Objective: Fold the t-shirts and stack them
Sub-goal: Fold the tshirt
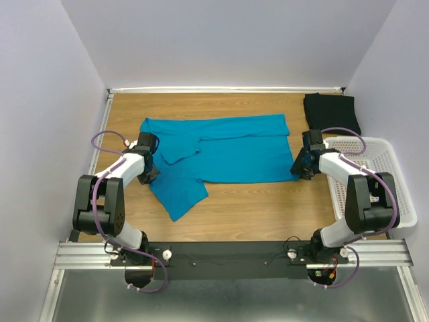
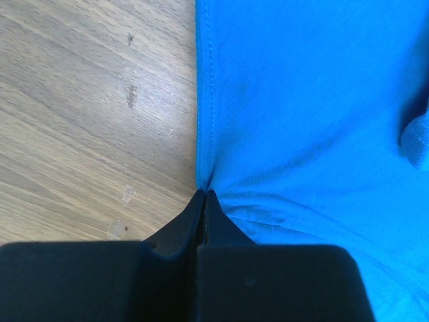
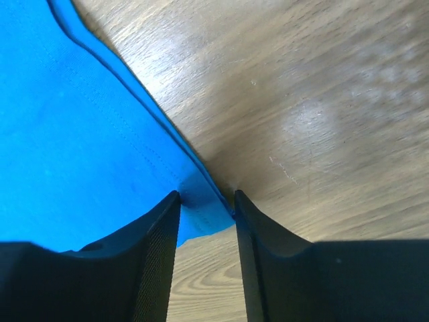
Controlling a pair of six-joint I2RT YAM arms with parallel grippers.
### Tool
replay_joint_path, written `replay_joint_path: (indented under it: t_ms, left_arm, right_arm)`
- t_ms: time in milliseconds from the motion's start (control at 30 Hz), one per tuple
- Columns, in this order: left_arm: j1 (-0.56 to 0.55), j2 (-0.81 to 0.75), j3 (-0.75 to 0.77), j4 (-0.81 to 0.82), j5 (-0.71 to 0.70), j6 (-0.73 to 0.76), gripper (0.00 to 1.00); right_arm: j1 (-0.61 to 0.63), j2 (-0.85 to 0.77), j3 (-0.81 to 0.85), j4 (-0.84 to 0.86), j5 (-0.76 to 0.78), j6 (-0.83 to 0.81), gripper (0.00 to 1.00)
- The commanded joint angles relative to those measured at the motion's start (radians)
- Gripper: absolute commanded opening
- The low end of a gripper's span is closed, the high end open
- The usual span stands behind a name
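Though beside basket, black t-shirt outside.

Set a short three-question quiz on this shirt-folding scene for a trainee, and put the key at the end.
1. True or false: the black t-shirt lies inside the white basket.
2. What does the left gripper pinch? A: the edge of the teal t-shirt. B: the black t-shirt. C: nothing.
3. How do the jaws of the right gripper stand?
Key: 1 false, it lies on the table, beyond the basket. 2 A. 3 apart, with a corner of the teal t-shirt between them.
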Motion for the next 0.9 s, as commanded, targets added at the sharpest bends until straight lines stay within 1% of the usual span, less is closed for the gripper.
replay_joint_path:
  t_ms: [0,100,133,200,233,333,367,633,867]
  left_arm:
    - [0.008,-0.028,-0.010,-0.010,0.008,0.012,0.02]
    - [0.009,-0.030,-0.007,-0.011,0.006,0.013,0.02]
    - [0.009,-0.031,-0.007,-0.011,0.005,0.013,0.02]
    - [0.009,-0.033,-0.006,-0.016,0.005,0.015,0.02]
    - [0.009,-0.033,-0.004,-0.017,0.005,0.016,0.02]
    - [0.011,-0.040,-0.001,-0.025,-0.003,0.019,0.02]
    - [0.014,-0.039,0.000,-0.030,-0.003,0.021,0.02]
    - [0.026,-0.063,0.002,-0.059,-0.009,0.036,0.02]
    - [0.031,-0.057,0.051,-0.083,0.014,0.055,0.03]
  right_arm:
    - [0.008,0.028,-0.051,0.015,-0.014,0.022,0.43]
    - [0.010,0.019,-0.060,0.013,-0.014,0.019,0.35]
    - [0.010,0.008,-0.061,0.014,-0.019,0.017,0.29]
    - [0.010,-0.001,-0.058,0.010,-0.024,0.011,0.23]
    - [0.010,-0.007,-0.054,0.005,-0.027,-0.003,0.17]
    - [0.010,-0.020,-0.034,-0.024,-0.013,-0.024,0.09]
    - [0.010,-0.029,-0.032,-0.034,-0.004,-0.029,0.01]
    - [0.010,-0.056,0.026,-0.114,0.010,-0.047,0.00]
    - [0.010,-0.011,0.184,-0.203,-0.019,-0.083,0.01]
